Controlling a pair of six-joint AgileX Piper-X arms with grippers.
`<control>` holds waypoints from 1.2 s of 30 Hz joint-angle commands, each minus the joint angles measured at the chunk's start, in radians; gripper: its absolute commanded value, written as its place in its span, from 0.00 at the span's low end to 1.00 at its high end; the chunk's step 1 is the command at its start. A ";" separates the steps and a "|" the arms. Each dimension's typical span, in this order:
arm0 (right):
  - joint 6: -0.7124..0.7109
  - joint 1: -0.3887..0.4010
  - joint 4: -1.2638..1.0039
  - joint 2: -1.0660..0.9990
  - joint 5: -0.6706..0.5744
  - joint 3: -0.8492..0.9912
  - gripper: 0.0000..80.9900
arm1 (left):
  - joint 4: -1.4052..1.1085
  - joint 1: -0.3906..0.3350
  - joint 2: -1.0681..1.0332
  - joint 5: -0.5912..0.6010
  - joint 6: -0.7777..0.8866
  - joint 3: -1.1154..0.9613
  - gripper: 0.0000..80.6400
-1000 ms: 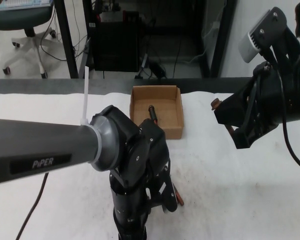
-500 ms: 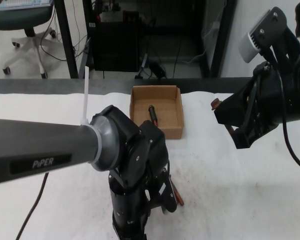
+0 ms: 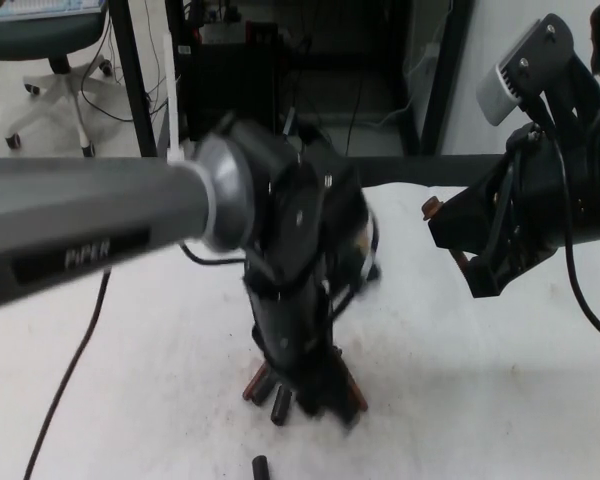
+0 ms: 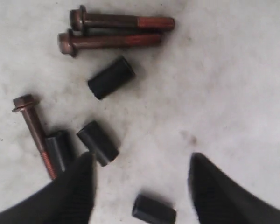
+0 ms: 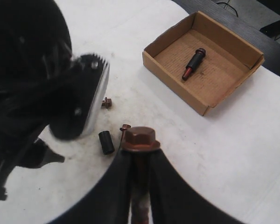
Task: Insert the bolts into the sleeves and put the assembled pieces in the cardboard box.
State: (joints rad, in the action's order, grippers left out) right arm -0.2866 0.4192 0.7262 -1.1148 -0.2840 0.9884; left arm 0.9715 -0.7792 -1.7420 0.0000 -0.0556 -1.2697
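Swung the left arm point(image 3: 280, 230) up and toward the far edge of the bench point(image 3: 500, 400) within the last half second, blurring it in the high view and masking the box point(image 5: 219, 70) there. Uncovered the loose parts by the near edge: two bolts point(image 4: 116, 30) side by side, a third bolt point(image 4: 33, 133) seemingly touching a sleeve point(image 4: 58, 151), and three more sleeves point(image 4: 111, 77) scattered close by. Left the left gripper point(image 4: 141, 163) spread wide and empty above them, nothing picked. Kept the right gripper point(image 5: 140, 161) clenched on a held bolt point(image 5: 140, 138), head outward, raised off the bench toward the right edge, unmoved. One assembled piece point(image 5: 193, 63) already lying in the box by the far edge.

Probably no progress from this lift: no sleeve in hand yet to meet the held bolt. Likely calls for a fresh descent onto a free sleeve before any insertion. Better to avoid the sleeve against the third bolt; hard to grasp without nudging both.
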 commanded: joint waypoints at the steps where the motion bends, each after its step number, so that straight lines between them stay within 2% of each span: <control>1: -0.002 -0.003 -0.005 0.002 -0.006 0.004 0.01 | 0.023 0.022 0.021 0.015 0.369 -0.026 0.67; 3: -0.002 -0.003 -0.005 0.002 -0.006 0.004 0.01 | 0.007 0.031 0.019 0.119 0.612 -0.011 0.67; 5: -0.002 -0.003 -0.005 0.002 -0.006 0.004 0.01 | -0.033 0.031 0.019 0.180 0.768 0.021 0.67; 7: -0.002 -0.003 0.000 0.002 -0.005 0.004 0.01 | -0.038 0.029 0.019 0.217 0.900 0.043 0.67; 9: -0.002 -0.003 0.012 0.002 -0.005 0.004 0.01 | -0.034 0.026 0.019 0.237 0.963 0.062 0.67; 11: -0.005 -0.003 0.029 0.002 -0.005 0.004 0.01 | -0.012 0.026 0.019 0.222 1.002 0.068 0.67; 22: -0.005 -0.003 0.054 0.002 -0.005 0.004 0.01 | 0.226 0.016 0.021 -0.014 1.035 0.068 0.67; 28: -0.019 -0.003 0.054 0.002 -0.005 0.004 0.01 | 0.184 0.008 0.021 -0.019 1.115 0.068 0.67; 36: -0.028 -0.003 0.054 0.002 -0.005 0.004 0.01 | 0.161 0.008 0.021 0.000 1.127 0.110 0.67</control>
State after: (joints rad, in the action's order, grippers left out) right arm -0.3080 0.4192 0.7790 -1.1148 -0.2840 0.9884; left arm 1.1468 -0.7675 -1.7332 0.0000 1.0551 -1.1876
